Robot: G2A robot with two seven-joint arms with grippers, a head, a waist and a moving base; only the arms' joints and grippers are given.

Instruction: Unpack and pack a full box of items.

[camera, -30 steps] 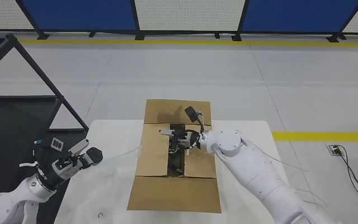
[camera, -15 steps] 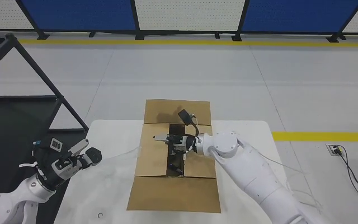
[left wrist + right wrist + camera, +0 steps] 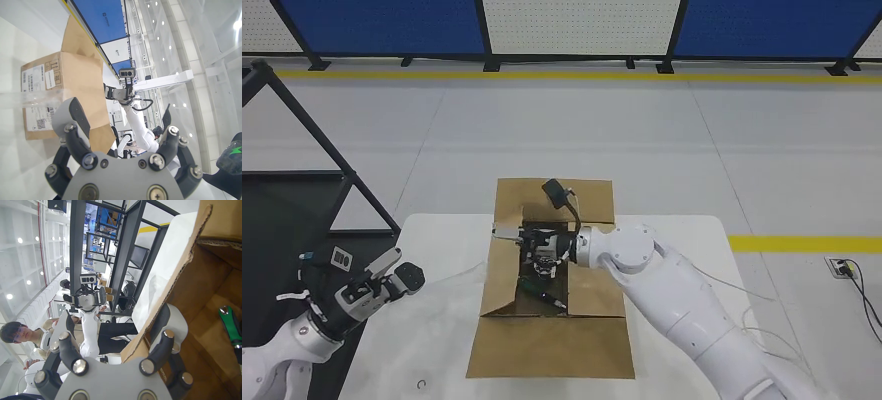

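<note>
1. Your cardboard box (image 3: 542, 350) sits open at the middle of the white bench (image 3: 432, 350), with only its end flaps spread.
2. Your right gripper (image 3: 530, 240) is over the box's opening, toward its 9 o'clock side. The jaws are apart and straddle the free edge of the side flap (image 3: 181, 285). One finger (image 3: 166, 321) is on the flap's inner face and the other (image 3: 66, 323) is outside it. You cannot tell whether either pad touches the cardboard.
3. A green-handled tool (image 3: 229, 321) lies on the box floor, at about 6 o'clock from the right gripper in the top view, apart from the jaws.
4. Your left gripper (image 3: 394, 272) hangs at 9 o'clock from the box, well apart from it. Its jaws are apart with nothing between them.
5. Clear plastic wrap (image 3: 37, 96) lies on the bench between the left gripper and the box.
</note>
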